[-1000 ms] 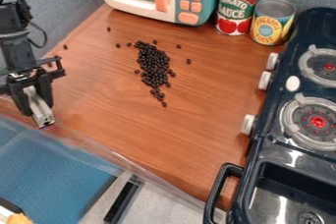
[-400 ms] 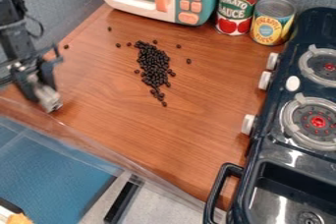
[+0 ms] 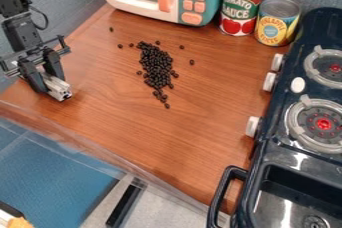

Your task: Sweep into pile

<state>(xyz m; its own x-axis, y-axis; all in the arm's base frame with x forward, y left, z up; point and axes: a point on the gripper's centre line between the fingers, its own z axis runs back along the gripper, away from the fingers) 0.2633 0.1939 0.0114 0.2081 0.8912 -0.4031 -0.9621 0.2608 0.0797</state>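
Jaw state: cannot tell. The gripper (image 3: 61, 93) is located left of the bean pile, well apart from it, tilted, over the wooden counter (image 3: 127, 117). A pale gray piece (image 3: 52, 83) sits at the jaws; its type is unclear. Landmark: black bean pile (image 3: 157, 66), at mid-counter, irregular, with single beans apart from its upper, left and right sides. Upper right of the pile: tomato can (image 3: 240, 9) and pineapple can (image 3: 276, 24), upright, side by side; both labels carry print and fruit artwork. Above the pile: toy microwave (image 3: 188, 2), cut off at the top. Right of the pile: toy stove (image 3: 267, 144), cut off. Lower left of the pile: orange item (image 3: 19, 223), cut off, not identifiable.
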